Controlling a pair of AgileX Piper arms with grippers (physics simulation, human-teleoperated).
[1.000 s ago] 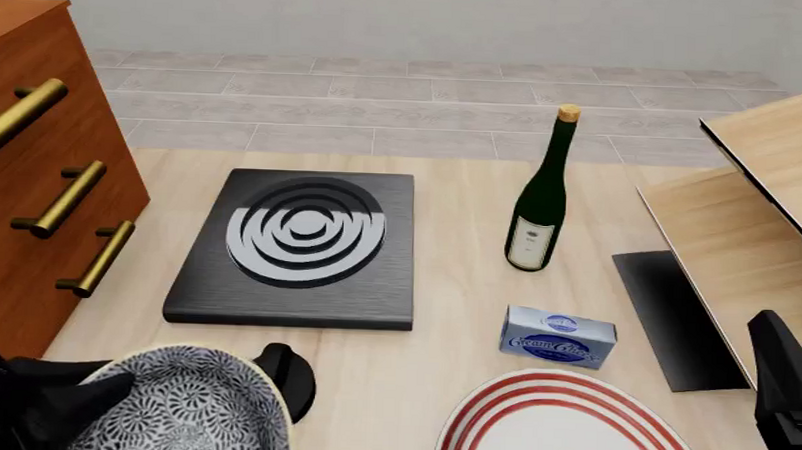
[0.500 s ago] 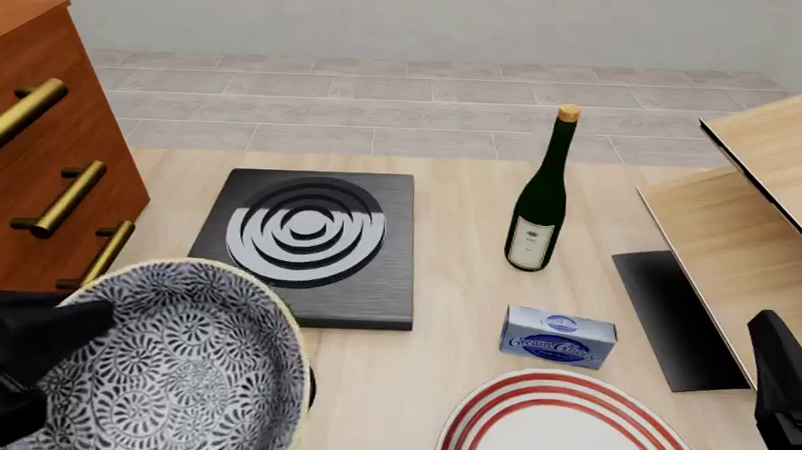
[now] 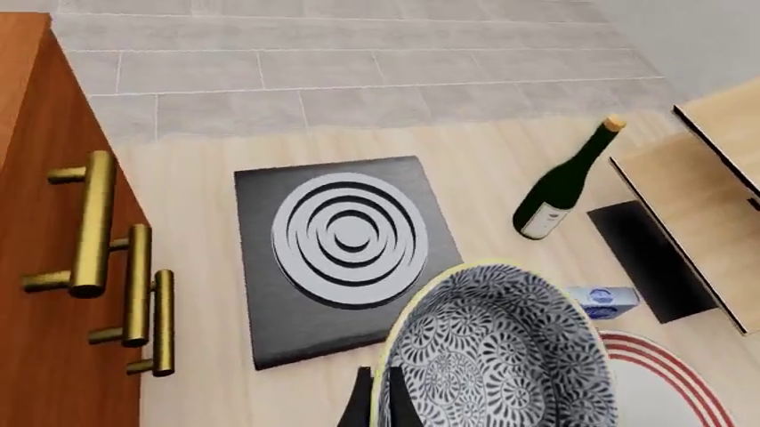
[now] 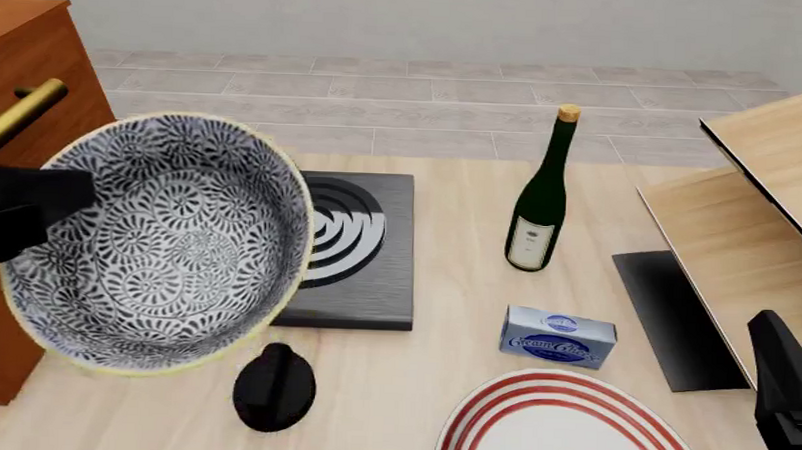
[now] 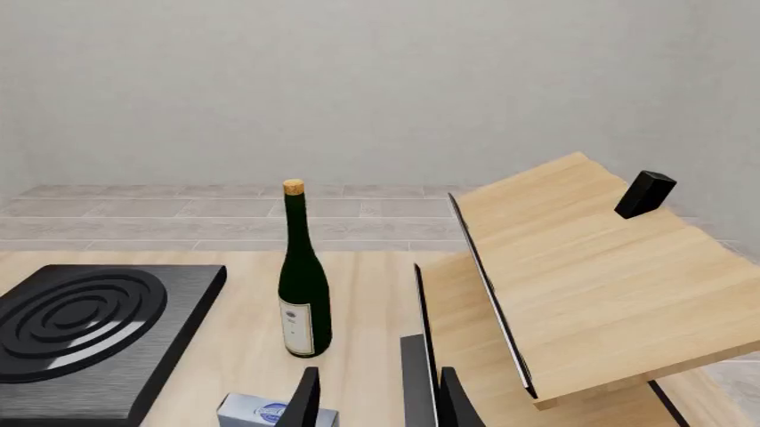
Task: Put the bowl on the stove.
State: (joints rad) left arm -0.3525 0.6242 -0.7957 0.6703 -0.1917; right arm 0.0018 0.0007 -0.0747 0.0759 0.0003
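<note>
The left gripper (image 3: 377,405) carries the bowl (image 4: 153,238) by its rim, jaws pinching it, tilted in the air just short of the stove (image 4: 367,254), where the thin edge grip could slip; the right gripper (image 5: 374,400) idles, jaws spread.

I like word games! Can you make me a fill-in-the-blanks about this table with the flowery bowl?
1. The deep black-and-white flowery bowl is held by the ____ gripper.
2. The tall dark green bottle stands ____ on the table.
3. The flat white plate has ____ rings.
4. The small blue box lies between the plate and the ____.

Missing words: left; upright; red; bottle
</note>
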